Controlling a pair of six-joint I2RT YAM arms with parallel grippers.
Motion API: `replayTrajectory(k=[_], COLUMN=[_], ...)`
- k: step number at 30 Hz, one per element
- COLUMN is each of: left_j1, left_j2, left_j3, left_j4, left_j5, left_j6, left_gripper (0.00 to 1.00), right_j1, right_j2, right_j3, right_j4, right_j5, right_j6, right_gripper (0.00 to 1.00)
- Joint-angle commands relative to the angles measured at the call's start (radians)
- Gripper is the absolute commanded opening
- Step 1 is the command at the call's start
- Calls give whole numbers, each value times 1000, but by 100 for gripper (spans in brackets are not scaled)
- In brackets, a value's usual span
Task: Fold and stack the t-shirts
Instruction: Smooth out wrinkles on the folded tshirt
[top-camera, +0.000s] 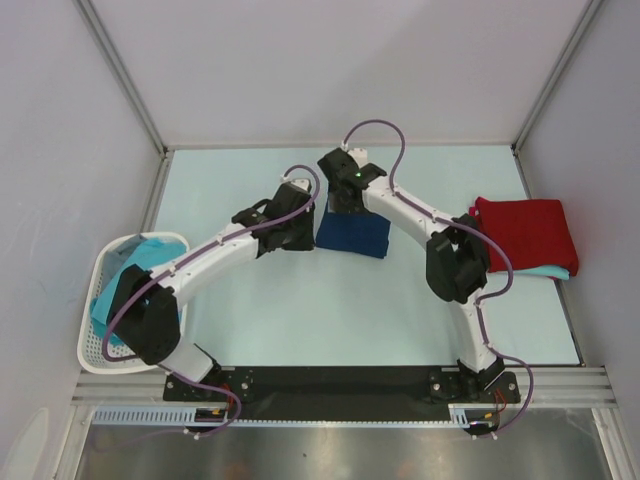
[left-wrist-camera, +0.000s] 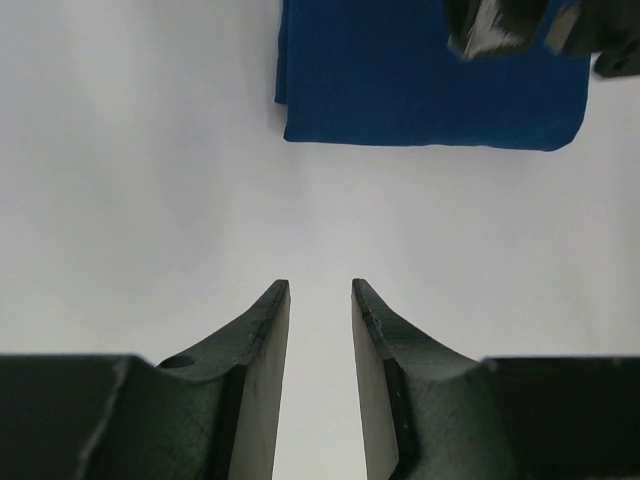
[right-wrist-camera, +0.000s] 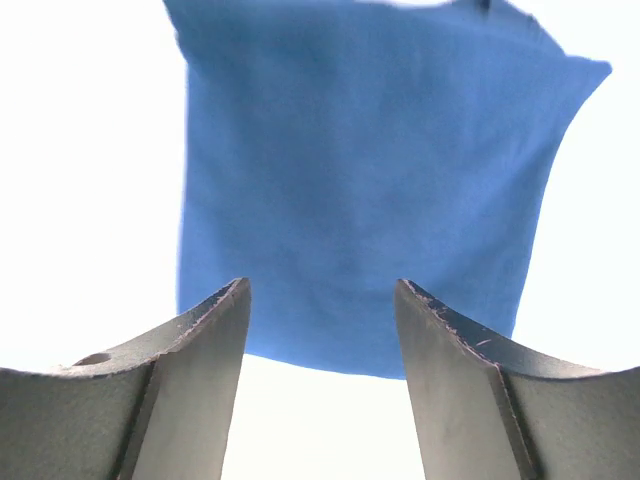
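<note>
We list: navy t-shirt (top-camera: 352, 235), smooth matt cloth; red t-shirt (top-camera: 525, 230), soft matt cloth; basket (top-camera: 92, 345), white perforated plastic; table (top-camera: 330, 310), pale, matt, smooth; right gripper (right-wrist-camera: 322, 290), fingers (right-wrist-camera: 455, 385) dark matt, faintly scratched.

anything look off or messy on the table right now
Nothing is spilled or damaged. The navy t-shirt lies folded alone mid-table. At the right, the red t-shirt sits on a turquoise t-shirt whose edge peeks out. More turquoise cloth lies crumpled in the basket.
</note>
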Motion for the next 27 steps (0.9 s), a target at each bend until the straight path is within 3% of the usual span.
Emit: replayTrajectory(k=[1, 19, 27], left_j1=[-9, -30, -33], left_j2=[-47, -140, -177], left_j3=[-10, -87, -97], left_j4=[20, 11, -14], left_j5=[-4, -28, -50], left_j6=[3, -8, -14], left_gripper=[37, 37, 38], right_j1=[4, -25, -2], right_j2=[-70, 139, 27], right_j3=[114, 97, 71], right_j4=[-27, -27, -28], right_j5=[62, 18, 56], right_j6=[-28, 3, 6], right_gripper=[65, 65, 67])
